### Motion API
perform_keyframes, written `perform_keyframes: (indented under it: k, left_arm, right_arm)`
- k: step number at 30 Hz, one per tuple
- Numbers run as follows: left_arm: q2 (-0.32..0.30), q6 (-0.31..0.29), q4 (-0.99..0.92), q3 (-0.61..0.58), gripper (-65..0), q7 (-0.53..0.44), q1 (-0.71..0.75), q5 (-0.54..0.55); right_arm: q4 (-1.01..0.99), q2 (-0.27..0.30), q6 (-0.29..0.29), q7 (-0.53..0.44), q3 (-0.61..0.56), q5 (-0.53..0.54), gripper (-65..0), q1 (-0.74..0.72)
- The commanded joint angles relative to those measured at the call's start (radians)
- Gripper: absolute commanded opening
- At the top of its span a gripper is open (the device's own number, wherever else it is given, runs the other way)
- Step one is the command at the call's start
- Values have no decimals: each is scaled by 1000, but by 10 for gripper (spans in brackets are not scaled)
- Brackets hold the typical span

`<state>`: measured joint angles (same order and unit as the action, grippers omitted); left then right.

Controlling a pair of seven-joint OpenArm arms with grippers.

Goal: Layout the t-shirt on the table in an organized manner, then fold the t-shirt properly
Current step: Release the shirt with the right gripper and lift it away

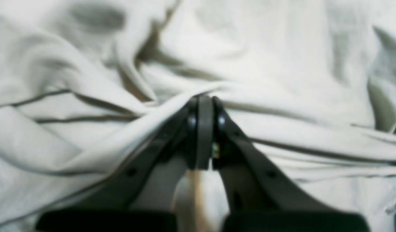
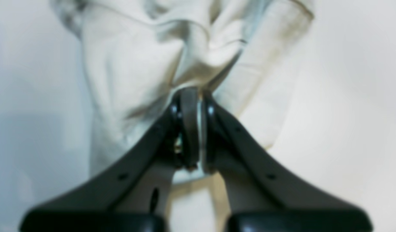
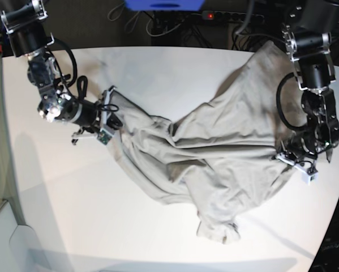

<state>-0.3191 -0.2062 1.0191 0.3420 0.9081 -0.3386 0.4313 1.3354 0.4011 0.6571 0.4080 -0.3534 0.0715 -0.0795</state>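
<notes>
Laying out seems in hand: the crumpled t-shirt (image 3: pixel 237 170) lies across the table (image 3: pixel 61 192), both pincers closed on it, the left gripper (image 3: pixel 283 157) at its right part, the right gripper (image 3: pixel 114 126) at its left end. Next calls for spreading it flat. Bare table lies near left; the far right cloth nears the edge.

In the base view, open white tabletop (image 3: pixel 61 209) ran in front of the right arm (image 3: pixel 56 85) and behind the cloth between the arms. The bunched t-shirt (image 3: pixel 197 147) blocked the middle, its folds stretching from one arm to the other. Under the left gripper (image 1: pixel 201 129), blurred folds seemed to crowd every side.
</notes>
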Motion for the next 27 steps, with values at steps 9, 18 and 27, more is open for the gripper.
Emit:
perform_keyframes:
  k: [9, 18, 27]
  left_arm:
    - [-84, -5, 48, -5, -649, -7, -58, 19]
    - [-82, -6, 249, -2, -649, 59, -11, 34]
    - [-81, -6, 432, -2, -649, 179, 252, 180]
  right_arm:
    - [324, 49, 41, 271, -17, -72, -634, 202]
    - [553, 37, 41, 400, 40, -72, -635, 203]
    - [589, -58, 41, 403, 212, -72, -634, 91]
